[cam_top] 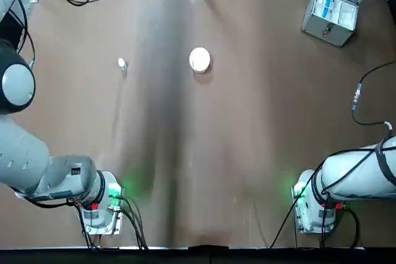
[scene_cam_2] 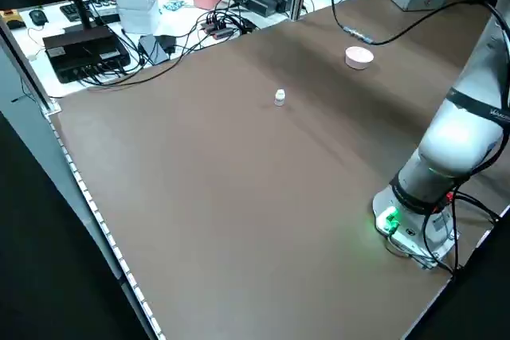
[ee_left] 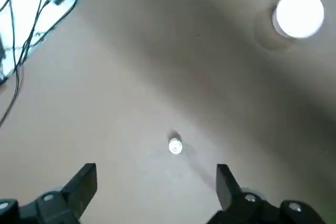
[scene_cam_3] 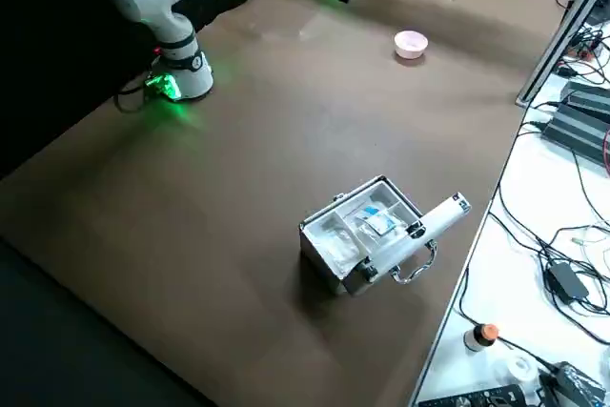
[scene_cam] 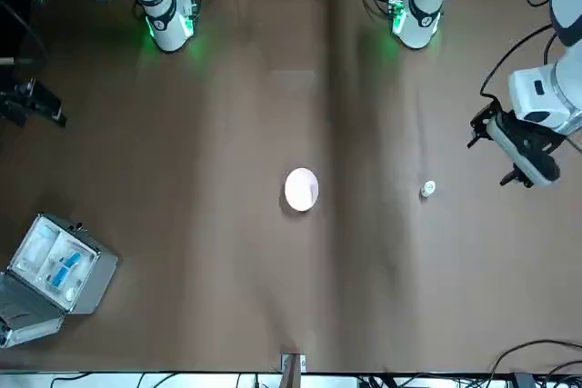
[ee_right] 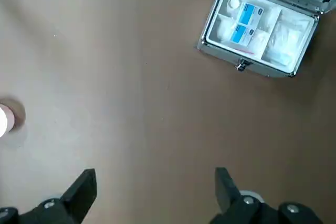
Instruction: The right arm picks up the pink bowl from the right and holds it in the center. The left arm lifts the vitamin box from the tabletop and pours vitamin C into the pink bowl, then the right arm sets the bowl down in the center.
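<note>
Both grippers, left (ee_left: 152, 187) and right (ee_right: 152, 192), hang spread and empty. Pink bowl (cam_top: 199, 59) sits centre-far, vitamin box (cam_top: 122, 63) to its left: I cannot tell whether pouring is due or done.

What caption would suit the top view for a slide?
Pink bowl at table centre, small vitamin bottle to its left, open metal case at far right; both arms moving.
</note>
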